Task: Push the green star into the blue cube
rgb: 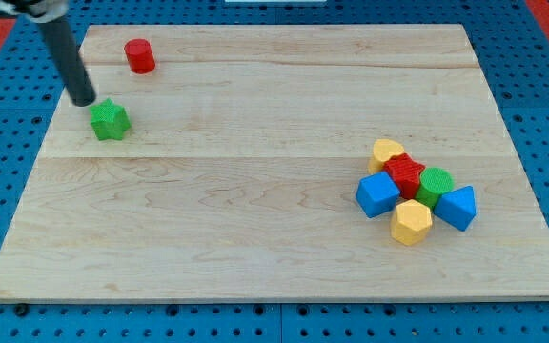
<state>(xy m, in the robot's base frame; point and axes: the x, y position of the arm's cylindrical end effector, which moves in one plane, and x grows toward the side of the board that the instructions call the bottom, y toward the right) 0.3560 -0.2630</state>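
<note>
The green star (111, 120) lies near the view's upper left on the wooden board (255, 191). My tip (84, 99) is just up and left of the star, close to its upper left edge; contact cannot be told. The blue cube (378, 193) sits at the view's lower right, on the left side of a cluster of blocks, far from the star.
A red cylinder (140, 56) stands near the top left. The cluster by the blue cube holds a yellow block (386, 151), a red star (406, 174), a green block (436, 185), a blue block (457, 207) and a yellow hexagon (411, 221).
</note>
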